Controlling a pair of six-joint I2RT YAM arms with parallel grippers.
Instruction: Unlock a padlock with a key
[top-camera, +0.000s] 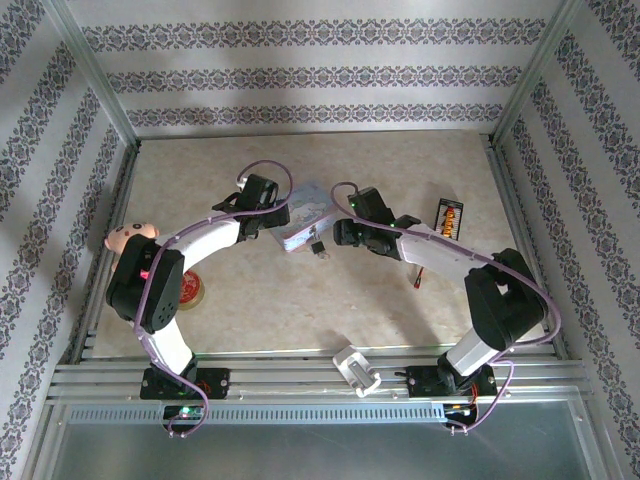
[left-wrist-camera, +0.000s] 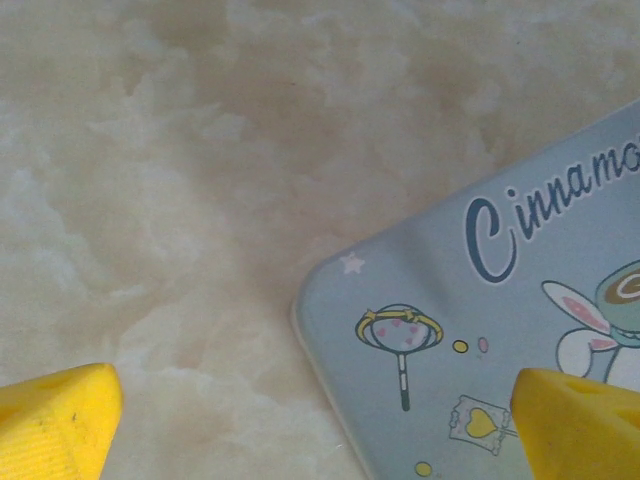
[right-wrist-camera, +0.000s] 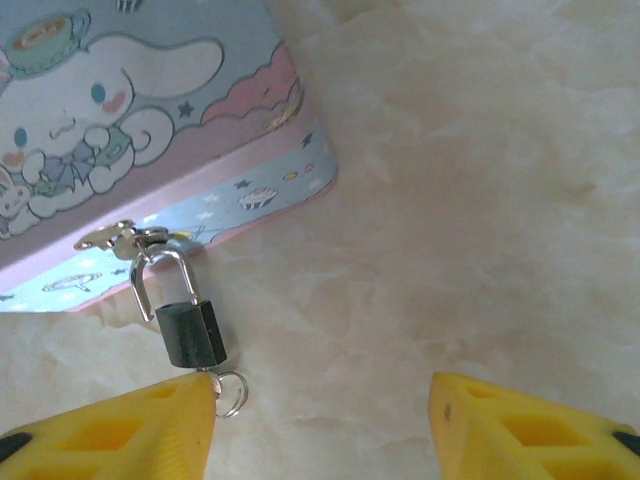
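From above, the padlock (top-camera: 318, 246) hung at the near edge of the tin box (top-camera: 303, 222), just left of the right gripper (top-camera: 343, 232) and farther from the left gripper (top-camera: 270, 215).

At the left wrist, yellow jaws gaped empty over the tin's smooth printed corner.

At the right wrist, the dark blocky padlock (right-wrist-camera: 190, 333) hung by its thin shackle from the tin's hasp. Its long axis pointed toward one fingertip (right-wrist-camera: 150, 425), and the jaws stood apart, holding nothing.

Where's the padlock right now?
The padlock sits lower left in the right wrist view, hooked on the clasp of the tin, its body just above one finger of the right gripper.
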